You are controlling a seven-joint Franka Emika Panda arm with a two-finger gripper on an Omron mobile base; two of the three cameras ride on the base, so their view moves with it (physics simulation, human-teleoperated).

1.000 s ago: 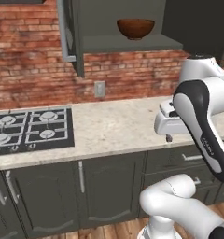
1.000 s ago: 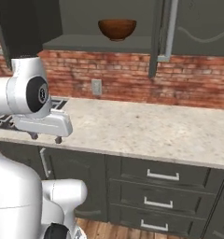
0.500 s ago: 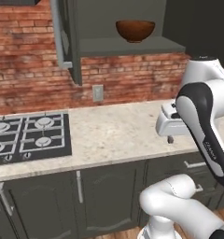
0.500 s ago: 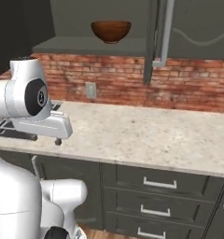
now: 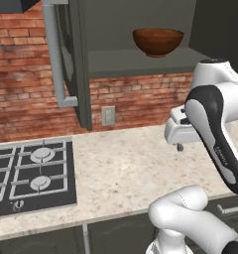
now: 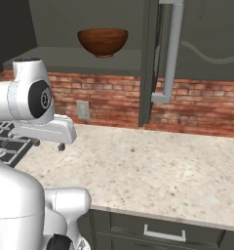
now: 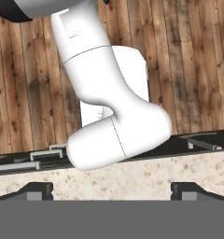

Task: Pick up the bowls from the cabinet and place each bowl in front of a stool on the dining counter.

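Behind the beige worktop (image 5: pixel 121 168), the cabinet (image 6: pixel 153 58) stands open with one bowl (image 5: pixel 157 41) on its shelf (untouched), and the gripper (image 7: pixel 111 191), jaws spread wide and empty, hangs low over the worktop, so the picking is not yet begun.

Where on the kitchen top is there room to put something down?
The worktop is bare from the hob across to below the open cabinet door. The cabinet shelf has room left of the bowl. The arm crowds one end.
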